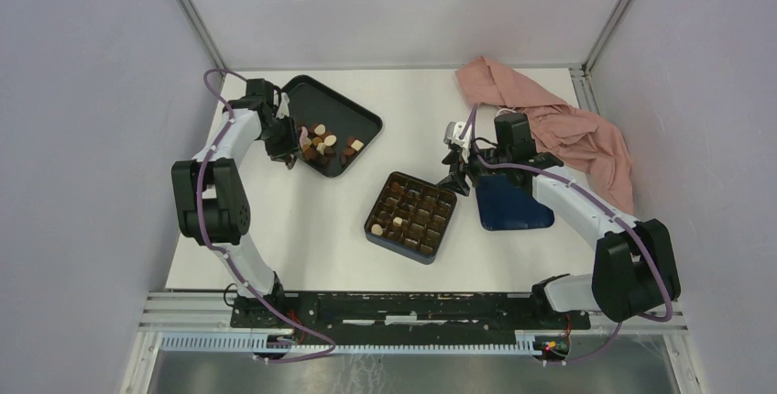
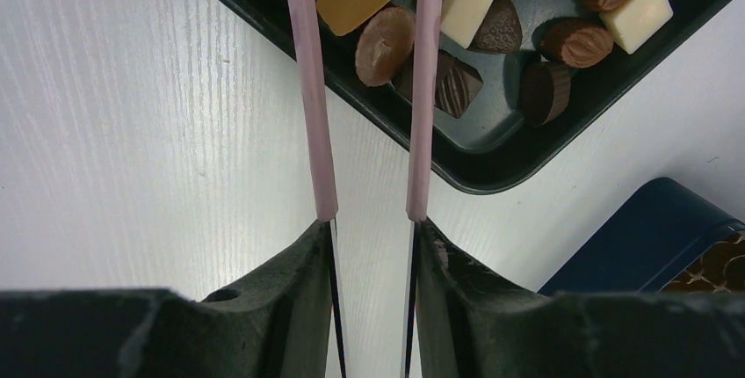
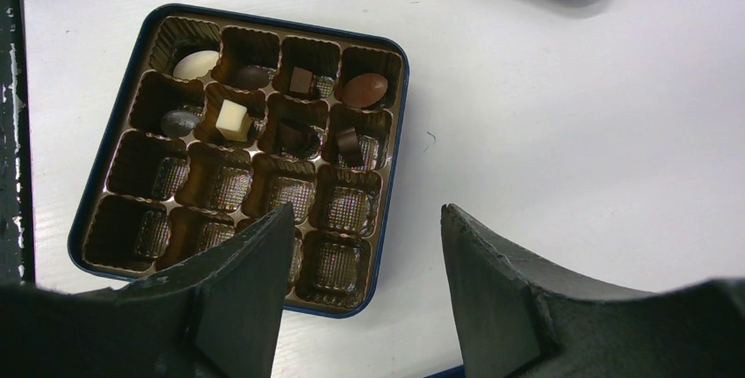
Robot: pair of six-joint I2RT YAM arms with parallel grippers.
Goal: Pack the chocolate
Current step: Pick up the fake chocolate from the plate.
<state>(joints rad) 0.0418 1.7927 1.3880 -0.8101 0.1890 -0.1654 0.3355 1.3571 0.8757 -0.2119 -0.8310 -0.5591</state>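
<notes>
With pink fingers (image 2: pixel 307 88) of the left claw (image 1: pixel 291 158) apart, straddling a round brown chocolate (image 2: pixel 385 44) in the tray (image 2: pixel 492 132), not clamped. Holding right claw (image 3: pixel 366 215) spread, empty, over the box (image 3: pixel 149 171). Probably light, hard, slick, easily scuffed; pinch gently across its sides.

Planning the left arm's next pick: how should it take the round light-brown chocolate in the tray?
Probably pinch the round light-brown chocolate across its curved edge, coming straight down: it sits between the left gripper's pink fingers, and the dark ribbed piece crowds one side.
</notes>
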